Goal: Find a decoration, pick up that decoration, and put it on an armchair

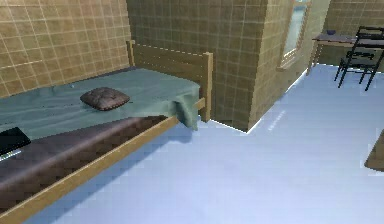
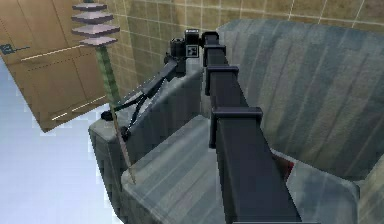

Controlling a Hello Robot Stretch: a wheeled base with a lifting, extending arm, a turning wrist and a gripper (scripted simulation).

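The arm (image 2: pixel 240 130) reaches over a grey armchair (image 2: pixel 330 90), with the end effector (image 2: pixel 135 98) by the chair's far armrest. I cannot tell whether it holds anything.

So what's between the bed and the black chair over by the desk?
In the forward view, a jutting corner of tan tiled wall stands between the bed and the black chair; below it the pale floor is bare.

Ahead, bare floor (image 1: pixel 300 150) runs wide and open. The bed (image 1: pixel 70 150) blocks the forward view's left; a desk (image 1: pixel 330 39) and chair (image 1: pixel 362 55) crowd the far right corner. Out to the side, the armchair (image 2: pixel 300 90) rises tall beside my arm (image 2: pixel 240 140), a decoration upright at my gripper.
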